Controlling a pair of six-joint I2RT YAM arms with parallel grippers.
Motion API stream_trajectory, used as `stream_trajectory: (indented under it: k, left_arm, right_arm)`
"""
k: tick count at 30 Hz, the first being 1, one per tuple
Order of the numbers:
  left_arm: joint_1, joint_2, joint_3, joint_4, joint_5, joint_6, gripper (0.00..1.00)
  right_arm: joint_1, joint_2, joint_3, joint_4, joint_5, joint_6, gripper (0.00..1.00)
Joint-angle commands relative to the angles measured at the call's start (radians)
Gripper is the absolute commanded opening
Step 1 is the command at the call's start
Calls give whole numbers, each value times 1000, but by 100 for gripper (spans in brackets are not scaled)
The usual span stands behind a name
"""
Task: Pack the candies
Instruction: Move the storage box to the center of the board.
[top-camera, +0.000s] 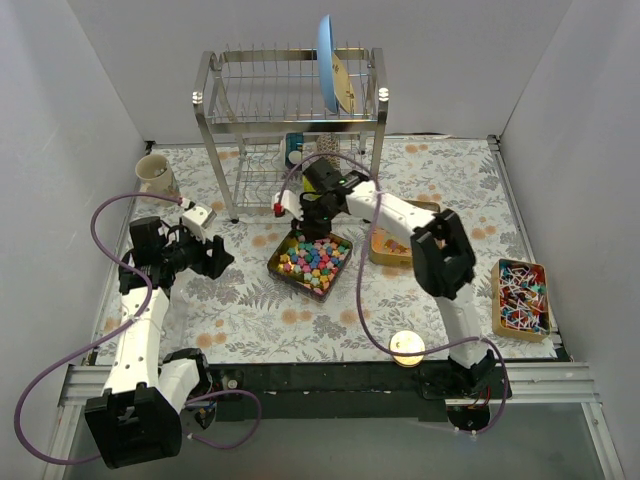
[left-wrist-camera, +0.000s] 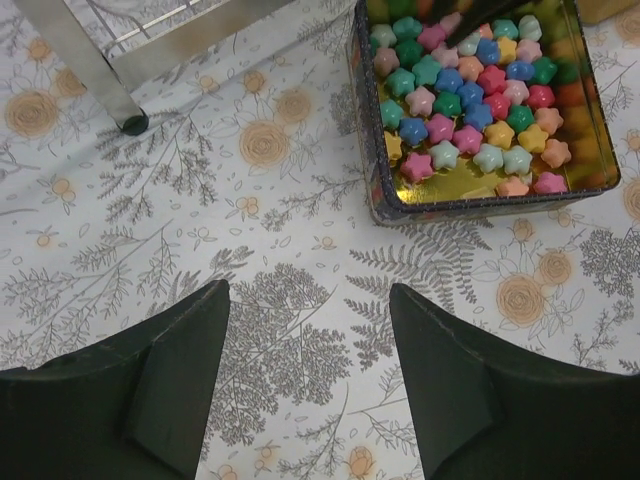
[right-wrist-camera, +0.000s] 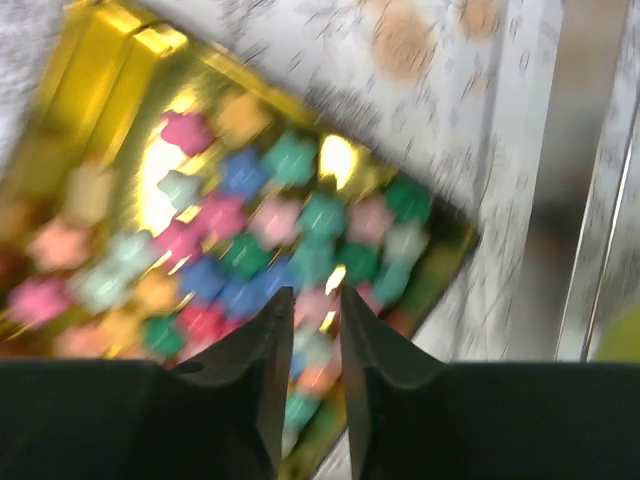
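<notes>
Many candies fill the tin, so my right pincer hangs narrow above it to pick; my left pincer waits wide beside it.

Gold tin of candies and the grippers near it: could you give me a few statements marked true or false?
1. The gold tin holds star-shaped candies in several colours. True.
2. The left gripper is holding a candy. False: it is open and empty, above bare table beside the tin.
3. The right gripper is above the tin. True.
4. The blue plate lies flat on the table. False: it stands on edge in the dish rack.
</notes>
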Motion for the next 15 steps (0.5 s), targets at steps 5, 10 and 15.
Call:
stream_trajectory:
  k: [5,10,15]
  left_arm:
    - [-43,17,-35,158,73,-24,66]
    - [-53,27,-49,193,96,-21,66]
    - [-56,27,-53,213,95,-20,67]
  right_arm:
    - [-254,-604,-470,-76,15,174,37]
    - [-549,-694,-606,-159,145,240,37]
    - [-799,-725,-673,-191,317,295,40]
